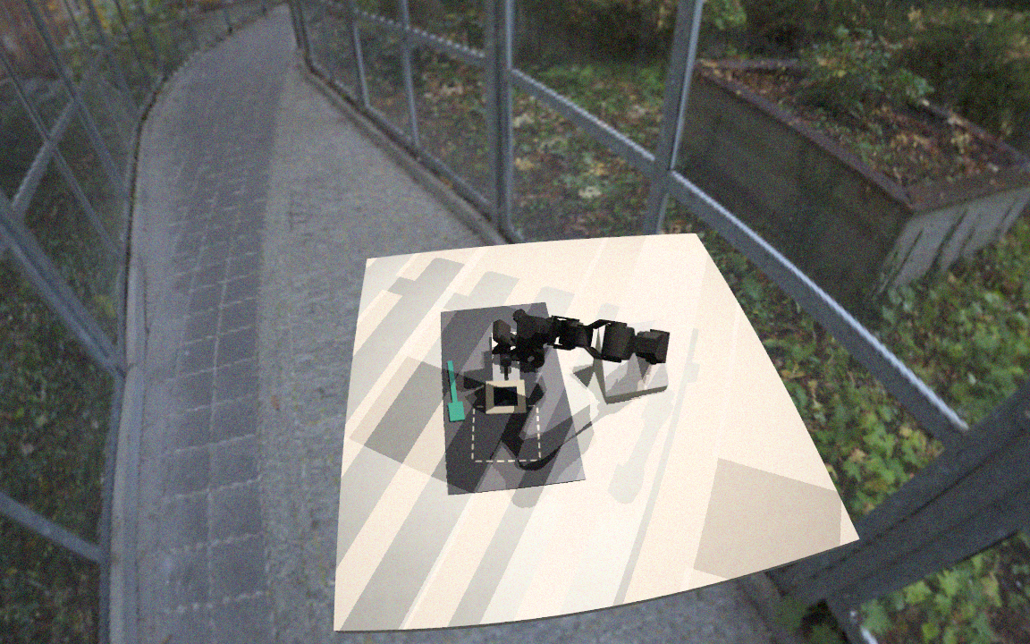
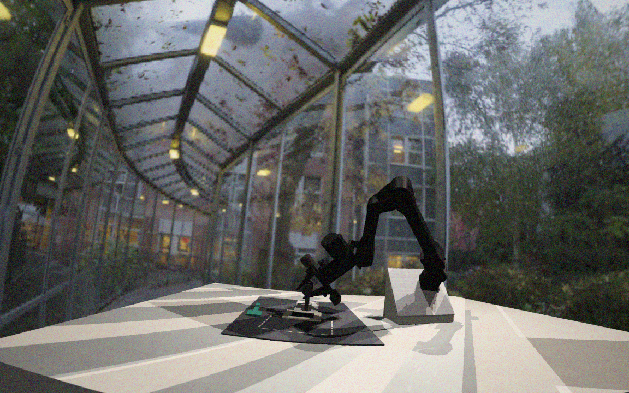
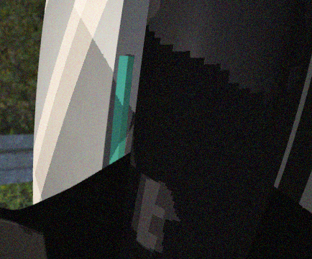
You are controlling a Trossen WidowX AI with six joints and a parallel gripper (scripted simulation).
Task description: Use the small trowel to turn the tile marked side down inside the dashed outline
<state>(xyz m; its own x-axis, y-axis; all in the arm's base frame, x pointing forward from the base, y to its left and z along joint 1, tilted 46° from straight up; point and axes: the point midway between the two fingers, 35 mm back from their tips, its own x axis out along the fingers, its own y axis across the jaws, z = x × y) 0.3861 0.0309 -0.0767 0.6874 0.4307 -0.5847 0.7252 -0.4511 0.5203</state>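
The beige tile (image 1: 520, 398) (image 2: 302, 319) lies on the dark mat (image 1: 462, 322) (image 2: 356, 337), its dark square mark facing up. It lies just behind the dashed outline (image 1: 486, 461) (image 2: 332, 327), near its back edge. My gripper (image 1: 506, 371) (image 2: 306, 306) is shut on the small trowel, low over the mat. The trowel's pale blade (image 1: 493, 371) (image 2: 314, 308) reaches the tile's back edge. I cannot tell whether its front edge is under the tile. The fingers hide part of the trowel, and black gripper parts fill most of the wrist view.
A green T-shaped tool (image 1: 455, 410) (image 2: 255, 310) (image 3: 122, 108) lies on the mat's left side, left of the tile. A pale wedge-shaped block (image 1: 632, 388) (image 2: 416, 305) stands at the arm's base, right of the mat. Striped shadows cross the table (image 1: 583, 560) (image 2: 209, 364).
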